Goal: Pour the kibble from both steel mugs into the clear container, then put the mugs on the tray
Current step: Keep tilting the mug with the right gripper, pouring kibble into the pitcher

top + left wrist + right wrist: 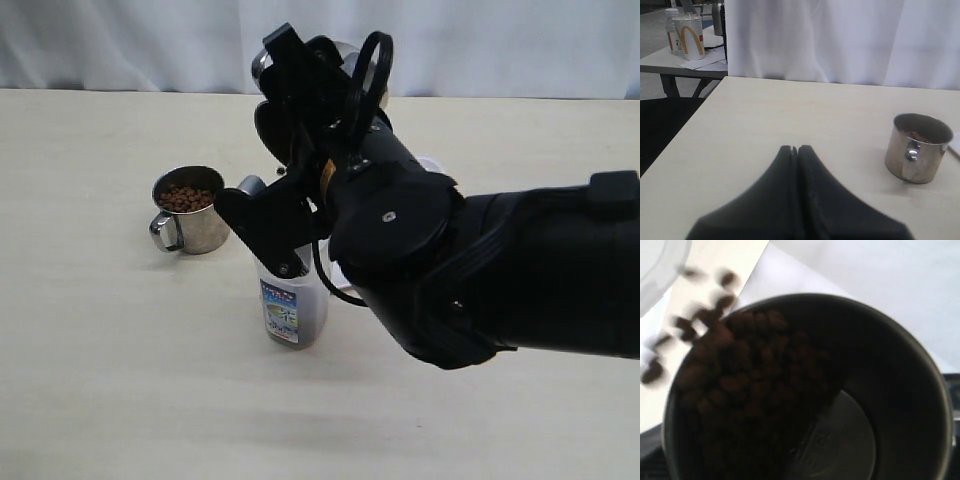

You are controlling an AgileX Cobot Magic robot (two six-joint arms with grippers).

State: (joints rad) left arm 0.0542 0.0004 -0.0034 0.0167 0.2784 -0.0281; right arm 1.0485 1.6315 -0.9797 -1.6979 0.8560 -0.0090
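Observation:
My right gripper (pixel 300 120) is shut on a steel mug (pixel 261 66), held tilted in the air above the clear container (pixel 290 310); the arm hides most of both. In the right wrist view that mug's inside (pixel 900 390) fills the frame. Its kibble (pixel 740 370) has slid to the rim, and pellets are falling past it toward the container's rim (pixel 660 265). The other steel mug (pixel 190 208) stands upright on the table left of the container, with kibble inside. My left gripper (pixel 796 148) is shut and empty, apart from that mug (pixel 918 147). Slivers of the white tray (pixel 432 163) show behind the arm.
A white curtain (pixel 120 40) hangs behind the beige table (pixel 100 380). The left wrist view shows the table's side edge (pixel 685 130) and, beyond it, another table with a paper cup (pixel 690 37) and a bottle. My right arm (pixel 500 270) covers the middle of the scene and reaches to the right edge.

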